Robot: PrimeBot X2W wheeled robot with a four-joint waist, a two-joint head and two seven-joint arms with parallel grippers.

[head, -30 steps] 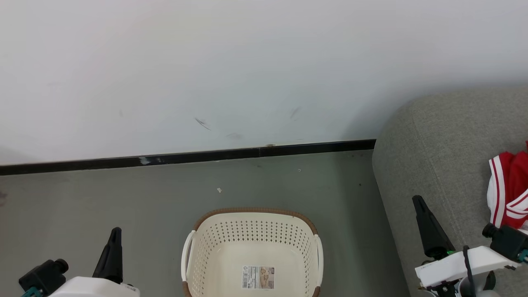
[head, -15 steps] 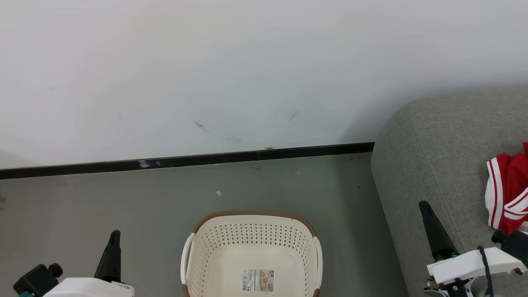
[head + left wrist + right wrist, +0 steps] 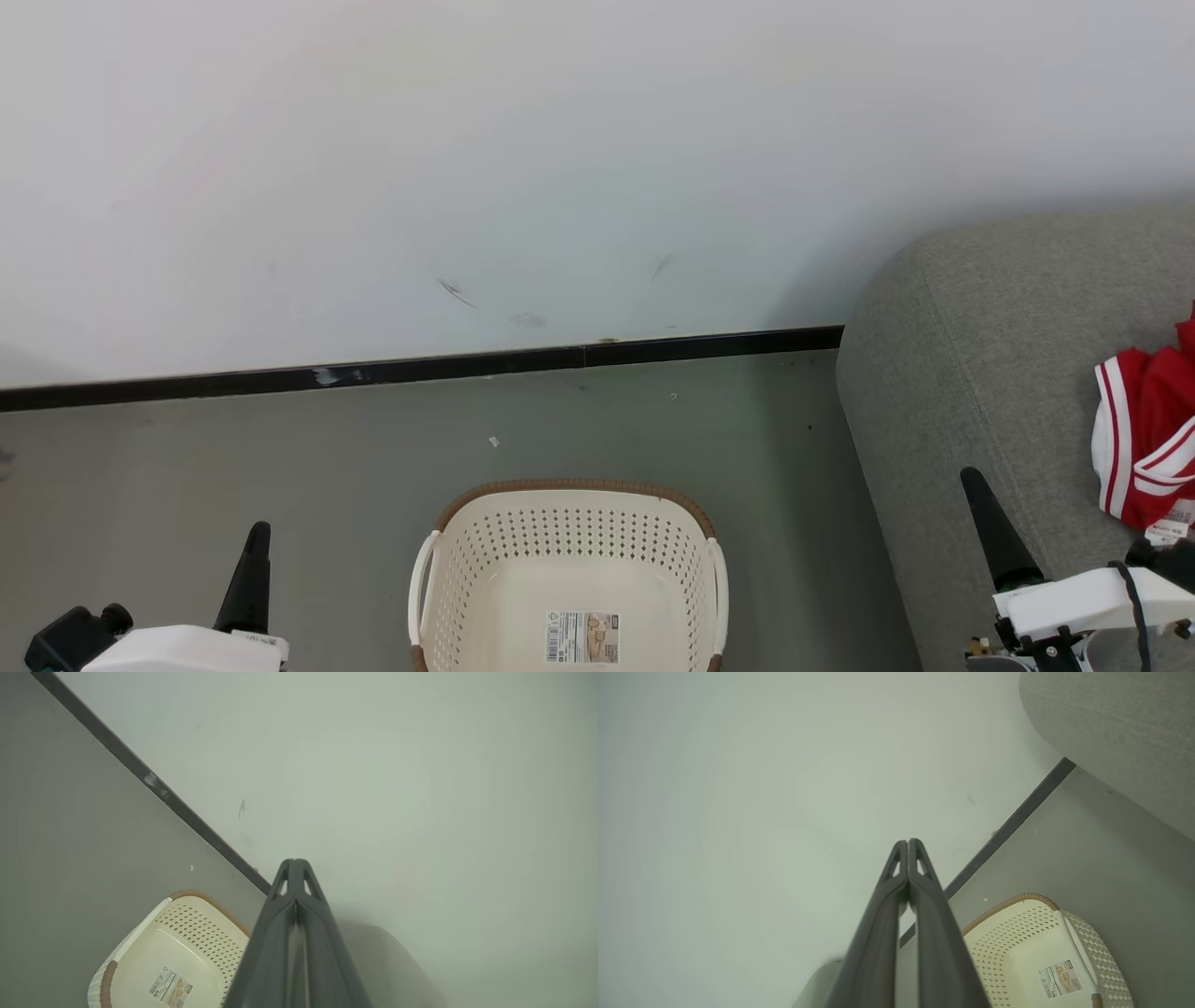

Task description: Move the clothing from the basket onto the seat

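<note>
The red clothing (image 3: 1146,439) with white stripes lies crumpled on the grey seat (image 3: 980,373) at the right edge of the head view. The cream basket (image 3: 485,579) stands on the floor at bottom centre; its inside holds just a label sticker (image 3: 583,637). My left gripper (image 3: 259,530) is shut at the lower left, left of the basket. My right gripper (image 3: 971,476) is shut over the seat's front part, left of the clothing and apart from it. In the wrist views the left gripper (image 3: 295,862) and right gripper (image 3: 908,842) have their fingers pressed together, holding nothing, with the basket (image 3: 187,933) (image 3: 1017,933) below.
A white wall (image 3: 560,168) with a black baseboard (image 3: 420,366) runs behind the basket. Grey floor (image 3: 233,457) stretches between the wall, the basket and the seat. The seat's rounded corner (image 3: 1111,728) rises right of the basket.
The right gripper has shifted slightly down and right in the head view, the left has stayed in place, both still shut. The picture has shifted slightly. Clothing and basket have stayed in place.
</note>
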